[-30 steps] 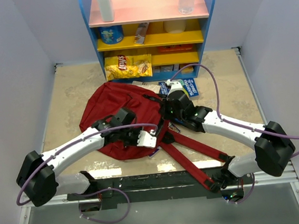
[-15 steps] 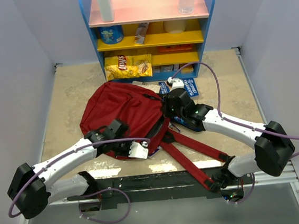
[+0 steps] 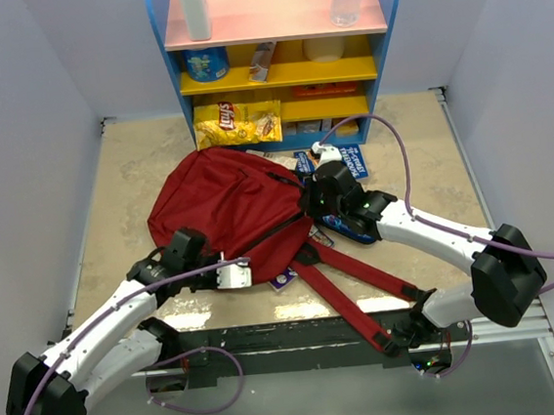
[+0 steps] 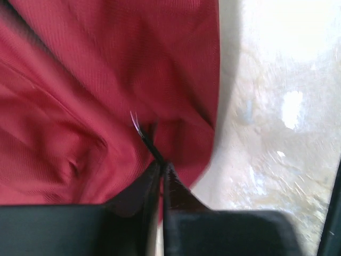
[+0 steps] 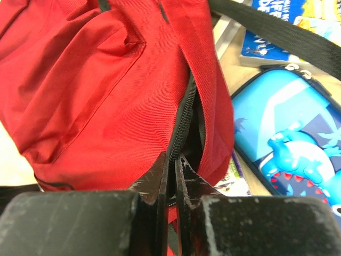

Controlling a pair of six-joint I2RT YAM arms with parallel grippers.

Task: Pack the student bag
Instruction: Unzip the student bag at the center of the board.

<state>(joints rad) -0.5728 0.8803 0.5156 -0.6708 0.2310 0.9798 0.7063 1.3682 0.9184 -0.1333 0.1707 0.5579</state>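
1. Student bag [image 3: 228, 207] lies flat on the bench [image 3: 118, 184] at the centre of the overhead frame. It sits just below the shelf [image 3: 284, 74], and its red shoulder straps [image 3: 349, 289] trail toward the lower right.
2. Your left claw [image 3: 232, 273] sits at the bag's lower edge, nipped tight. In the left wrist view a thin black tab of the bag runs into the closed jaws, so treat it as gripping the bag there.
3. Your right claw [image 3: 313, 199] is at the bag's right edge, also pinched narrow, with the zipper [image 5: 181, 114] running straight into its jaws.
4. By my reading, you are early in the task. The pencil case [image 5: 287, 133] and the books [image 3: 352, 166] lie outside, to the right of the bag. Only a slim dark gap shows along the zipper, and you cannot tell what is inside. You have yet to widen the mouth, load the items and close up.
5. The overhead view gives you the whole layout, both arms and the straps, but the wrists hide both grips. Only the right wrist view shows the zipper teeth and the gap. Only the left wrist view shows the black tab, and that view is blurred.
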